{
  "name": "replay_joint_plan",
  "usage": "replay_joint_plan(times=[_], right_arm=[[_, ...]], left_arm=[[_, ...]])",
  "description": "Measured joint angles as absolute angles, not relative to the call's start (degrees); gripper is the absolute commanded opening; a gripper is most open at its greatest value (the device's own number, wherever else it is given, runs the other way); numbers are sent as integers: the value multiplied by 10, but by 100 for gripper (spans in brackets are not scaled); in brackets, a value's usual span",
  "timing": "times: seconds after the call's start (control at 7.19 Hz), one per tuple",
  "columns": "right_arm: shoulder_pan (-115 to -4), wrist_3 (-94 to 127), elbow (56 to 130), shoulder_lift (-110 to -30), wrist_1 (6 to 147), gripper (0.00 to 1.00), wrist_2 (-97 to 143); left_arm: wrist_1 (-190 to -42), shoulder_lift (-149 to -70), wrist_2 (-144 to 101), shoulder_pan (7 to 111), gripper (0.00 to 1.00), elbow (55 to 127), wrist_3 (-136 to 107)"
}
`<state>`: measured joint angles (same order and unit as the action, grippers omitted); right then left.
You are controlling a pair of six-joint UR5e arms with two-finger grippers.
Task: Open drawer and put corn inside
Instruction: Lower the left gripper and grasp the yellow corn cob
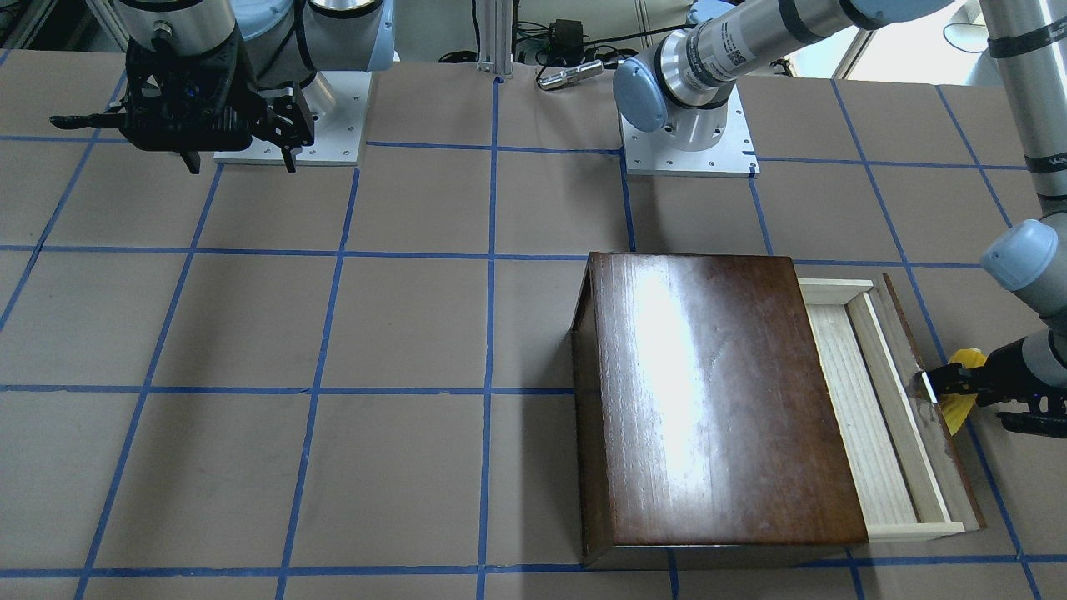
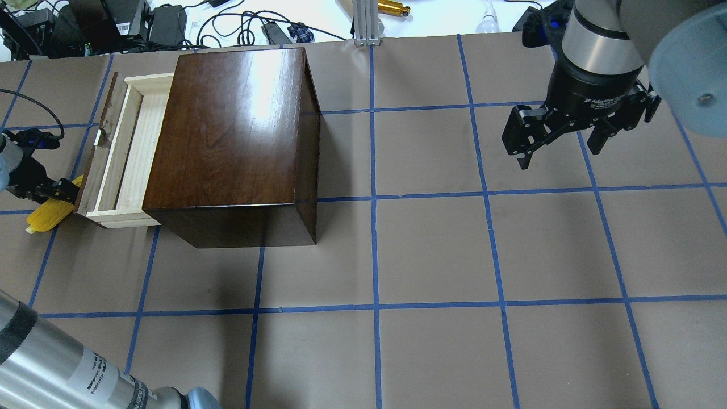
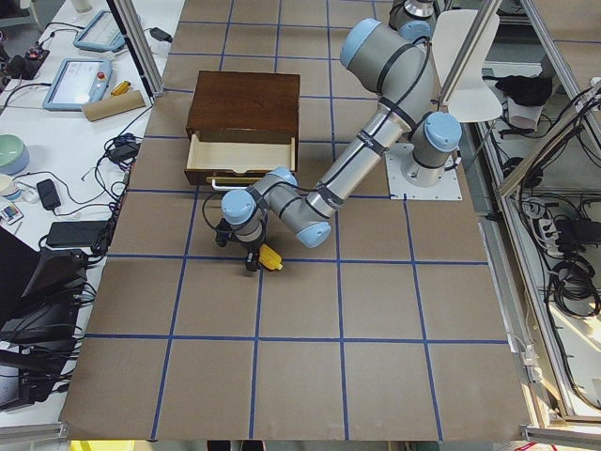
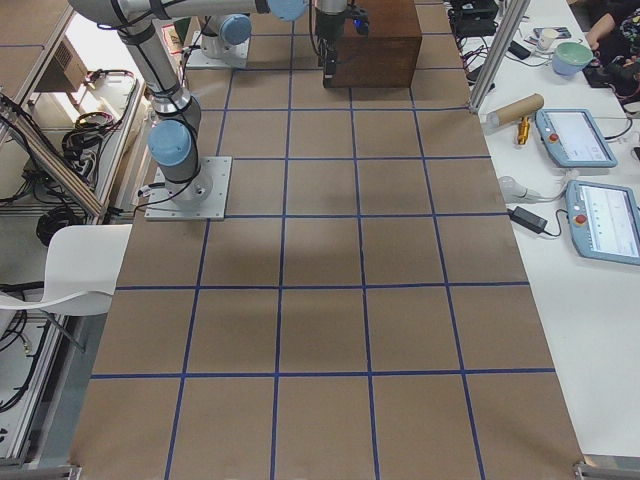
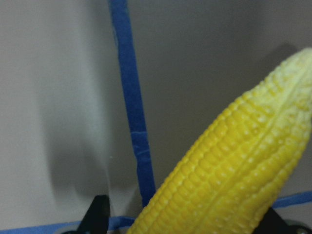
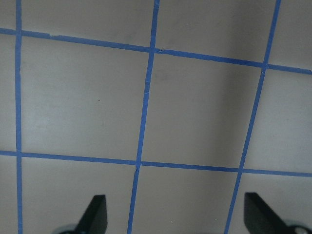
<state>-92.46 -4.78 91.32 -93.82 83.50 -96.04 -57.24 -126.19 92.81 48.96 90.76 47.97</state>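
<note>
Straddling the cob: the left gripper [image 2: 54, 193] was low at the counter's [image 2: 431, 250] left end with its jaws spread wide. One finger [image 5: 97, 217] showed in its wrist view, clear of the kernels.
Corn [image 5: 234, 165]: it appeared to lie on the counter, outside the drawer and just beside the near corner of the front panel. Its pale tip pointed away from the box.
Drawer [image 2: 133, 153]: it was pulled partway out of the box toward the robot's left, with the pale wood floor exposed.
Front panel [image 2: 91, 182]: this dark strip with the small metal handle [image 2: 101, 137] stood between the corn and the tray's inside.
Box [image 2: 233, 125]: glossy dark brown, it sat on the counter and covered the rest of the drawer.
Right gripper [image 2: 559, 150]: it was open and holding nothing, hanging above bare counter well apart from the box.
Blue tape [image 2: 375, 227]: it marked a grid across the brown counter.
Clutter off the counter: cables [image 2: 227, 28] lay beyond the far edge behind the box. Two tablet-like pendants [image 4: 575, 135] and a cardboard tube [image 4: 515, 108] lay on the white side bench. A white chair [image 4: 80, 265] stood by the robot's base.
</note>
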Motion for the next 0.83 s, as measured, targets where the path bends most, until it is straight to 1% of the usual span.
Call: replay_joint_plan(times=[0.14, 0.28, 0.42, 0.56, 0.83], right_arm=[[-925, -48, 913, -938, 835, 100, -960], [-925, -47, 913, -938, 835, 100, -960], [-925, -48, 913, -938, 835, 100, -960], [-925, -48, 913, -938, 835, 100, -960], [-925, -48, 913, -938, 835, 100, -960]], left_arm=[[-572, -1262, 928, 490, 77, 907, 479], [-569, -1261, 928, 490, 42, 907, 480], [-563, -1261, 927, 490, 18, 907, 480], [-559, -1260, 927, 490, 0, 907, 480], [-557, -1258, 927, 490, 0, 906, 478]])
